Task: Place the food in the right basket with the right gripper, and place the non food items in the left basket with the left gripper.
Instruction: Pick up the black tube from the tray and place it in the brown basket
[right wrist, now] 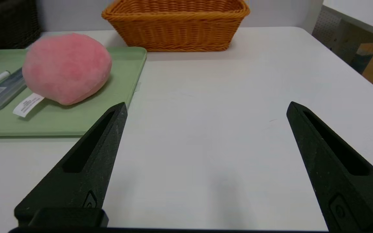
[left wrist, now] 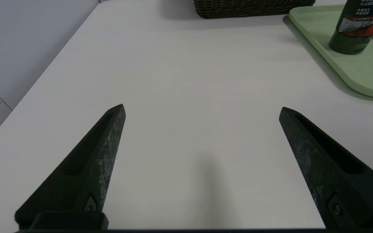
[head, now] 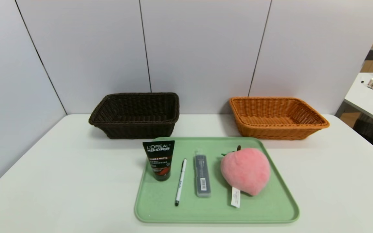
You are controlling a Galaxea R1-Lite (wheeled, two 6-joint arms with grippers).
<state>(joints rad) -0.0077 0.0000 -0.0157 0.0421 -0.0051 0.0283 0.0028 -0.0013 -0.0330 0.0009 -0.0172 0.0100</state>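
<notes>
On a green tray lie a pink plush peach, a grey lead case and a white pen, and a black L'Oréal tube stands on its cap. The dark brown left basket and the orange right basket stand empty behind the tray. Neither arm shows in the head view. My left gripper hovers open over bare table left of the tray. My right gripper hangs open over bare table right of the tray, the peach off to its side.
The white table ends at grey wall panels behind the baskets. A second white table with a box and cups stands off the far right, across a gap.
</notes>
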